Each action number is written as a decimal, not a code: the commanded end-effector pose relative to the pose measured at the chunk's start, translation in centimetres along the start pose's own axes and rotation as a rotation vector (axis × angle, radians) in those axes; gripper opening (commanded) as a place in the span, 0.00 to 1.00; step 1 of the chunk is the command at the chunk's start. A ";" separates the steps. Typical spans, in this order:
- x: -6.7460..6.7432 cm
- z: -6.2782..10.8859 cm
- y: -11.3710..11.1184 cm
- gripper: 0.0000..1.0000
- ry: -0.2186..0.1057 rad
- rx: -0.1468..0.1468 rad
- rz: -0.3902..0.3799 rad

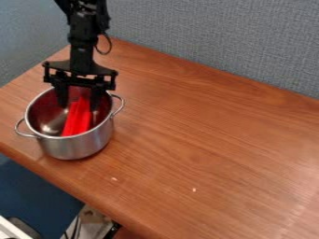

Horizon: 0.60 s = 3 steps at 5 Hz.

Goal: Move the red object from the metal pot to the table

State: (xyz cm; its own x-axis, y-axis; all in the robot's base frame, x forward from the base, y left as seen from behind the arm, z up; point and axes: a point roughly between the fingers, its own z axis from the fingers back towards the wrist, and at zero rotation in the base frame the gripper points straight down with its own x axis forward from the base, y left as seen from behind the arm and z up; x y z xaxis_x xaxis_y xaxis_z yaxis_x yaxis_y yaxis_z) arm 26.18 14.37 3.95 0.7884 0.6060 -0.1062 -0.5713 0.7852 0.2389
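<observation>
Red object (pixel 80 116): bright, elongated bar, leaning inside shiny metal pot (pixel 56 140); hand (pixel 81 96) straddles it, grip cannot be told.

Behind the work surface I see a grey-blue fabric-textured back wall (pixel 212 37) filling the top of my view and running down the left side. Below the near edge there is a dark blue floor area (pixel 32 201). At the bottom, some pale, whitish metal framework or legs (pixel 93 227) pokes out, too small and cut off for me to identify.
</observation>
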 end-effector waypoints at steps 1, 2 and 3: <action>0.1 3.0 0.1 0.00 -0.065 0.004 0.008; -0.7 5.4 -0.1 0.00 -0.090 -0.002 0.001; -2.0 10.0 -0.7 0.00 -0.140 -0.031 -0.014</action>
State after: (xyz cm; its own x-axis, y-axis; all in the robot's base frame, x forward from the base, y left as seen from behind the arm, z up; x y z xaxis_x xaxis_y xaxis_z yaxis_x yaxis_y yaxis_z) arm 26.99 11.14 12.23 0.8232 0.5673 -0.0226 -0.5492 0.8058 0.2217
